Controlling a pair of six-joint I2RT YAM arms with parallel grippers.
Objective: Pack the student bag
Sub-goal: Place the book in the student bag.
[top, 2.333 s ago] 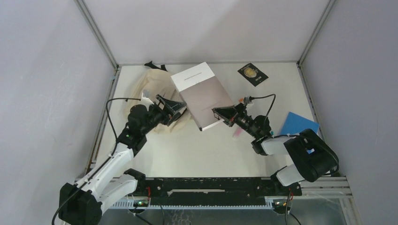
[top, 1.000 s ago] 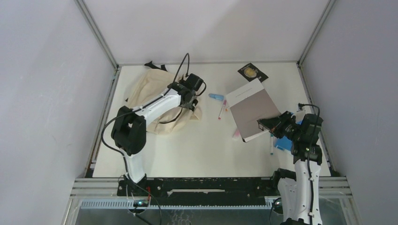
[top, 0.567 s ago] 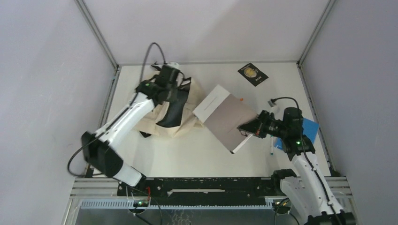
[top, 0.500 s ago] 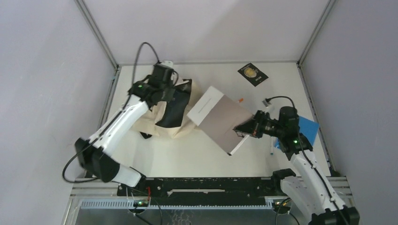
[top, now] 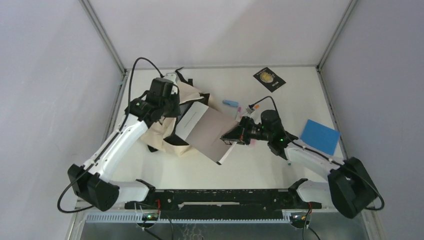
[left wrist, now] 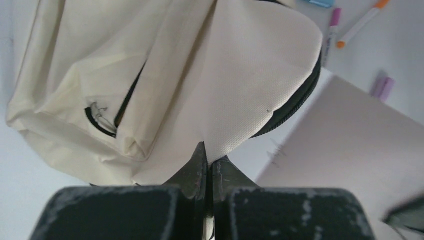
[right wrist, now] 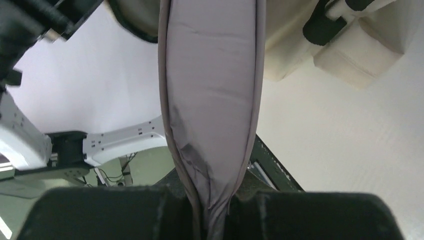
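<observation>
The student bag (top: pixel 159 131), cream with black zipper trim, lies at the left of the table. My left gripper (top: pixel 172 106) is shut on the edge of its cream flap (left wrist: pixel 250 80), holding the mouth up; the fingertips (left wrist: pixel 200 165) pinch the fabric. My right gripper (top: pixel 233 138) is shut on the near end of a grey, white-edged book (top: pixel 207 132). The book is tilted, with its far end at the bag's mouth under the flap. In the right wrist view the book (right wrist: pixel 212 75) runs from the jaws straight toward the bag (right wrist: pixel 350 50).
A black booklet (top: pixel 269 78) lies at the back right and a blue notebook (top: pixel 320 136) at the right. A blue eraser (top: pixel 230 103) and pens (left wrist: pixel 362 20) lie behind the book, a purple marker (left wrist: pixel 382 86) beside it. Frame posts stand at the table's corners.
My right arm has carried the book leftward from mid-table to the bag's mouth. My left gripper, holding the flap, has shifted a little left and nearer.
</observation>
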